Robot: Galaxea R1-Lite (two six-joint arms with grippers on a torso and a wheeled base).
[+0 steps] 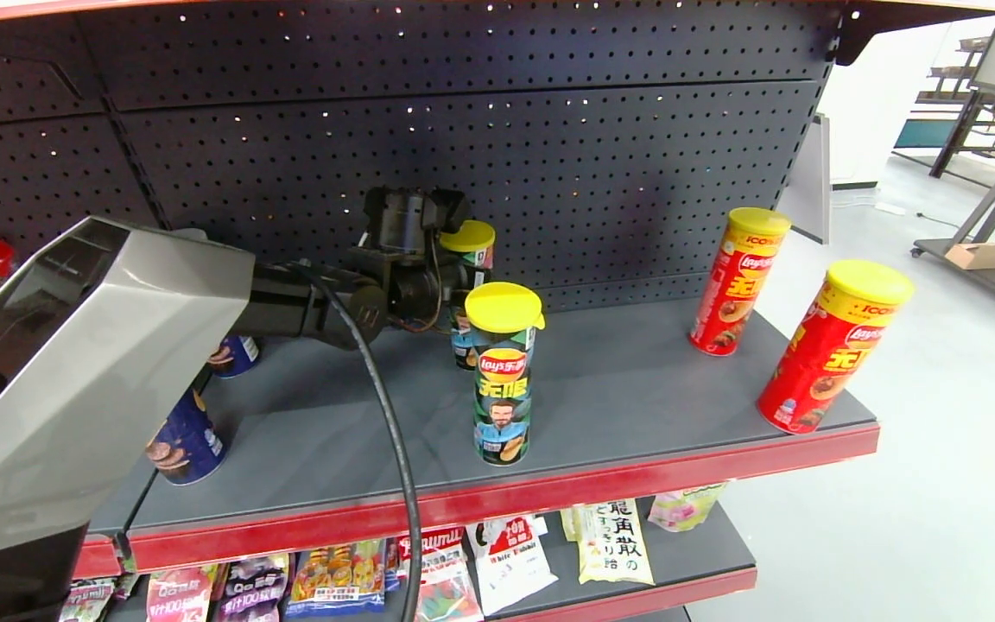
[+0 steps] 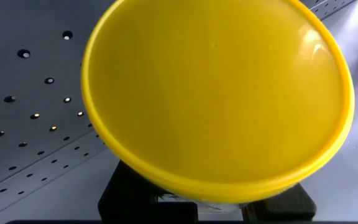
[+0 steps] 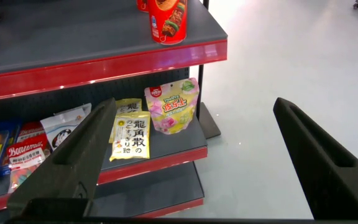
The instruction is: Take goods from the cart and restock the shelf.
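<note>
Left gripper [image 1: 461, 289]: reached in to the back of the upper shelf [image 1: 636, 389]; fingers closed against the sides of the rear green can [image 1: 468, 236]
Rear green can: upright by the pegboard back panel [image 1: 549, 155]; its yellow lid [image 2: 216, 93] close under the left wrist camera
Front green can [image 1: 503, 380]: upright near the shelf's front edge, just in front of the rear one
Red cans: one [image 1: 735, 281] near the back, one [image 1: 834, 345] at the front right corner
Blue cans [image 1: 191, 441]: on the left, partly behind the arm
Right gripper [image 3: 194, 104]: fingers spread wide, holding nothing; out in front of the shelves, higher than the upper shelf
Lower shelf: snack bags [image 3: 131, 134] lying on it
</note>
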